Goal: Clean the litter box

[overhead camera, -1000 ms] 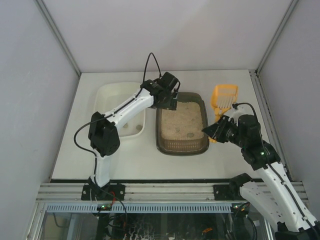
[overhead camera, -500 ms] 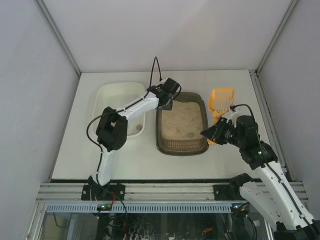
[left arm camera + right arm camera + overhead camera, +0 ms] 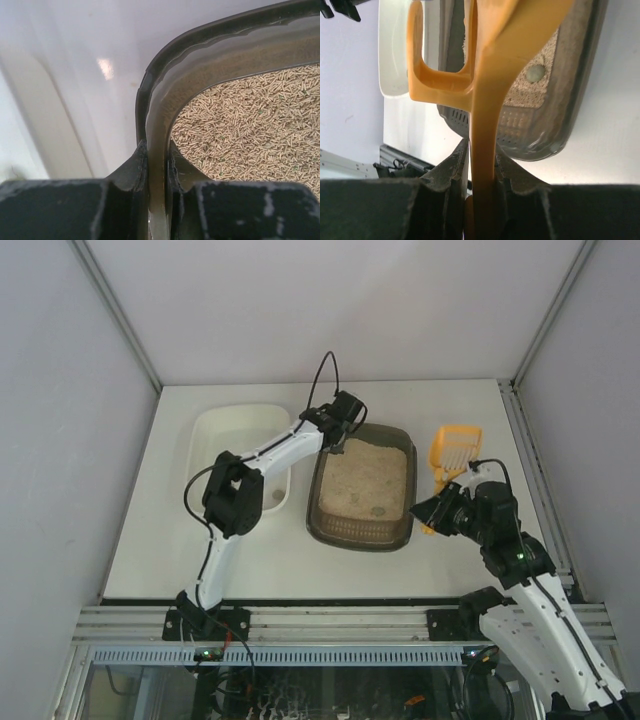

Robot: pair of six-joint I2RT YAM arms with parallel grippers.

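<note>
- The litter box (image 3: 358,530) is a dark brown-grey tray with rounded corners. It has a ribbed near end and pale beige litter inside.
- It stands near the middle of the table (image 3: 300,570), a little askew, between the white tray (image 3: 215,420) and the yellow scoop (image 3: 455,448).
- The left gripper (image 3: 340,436) is at its far left corner. The top view does not show the grip.
- The left wrist view shows it: both fingers are pressed on the box wall, one inside and one outside. Here the litter shows as small pellets.
- The right gripper (image 3: 432,512) is closed tightly on the scoop handle, just beside the box.
- The right wrist view shows a round grey-green lump (image 3: 536,74) on the litter.
</note>
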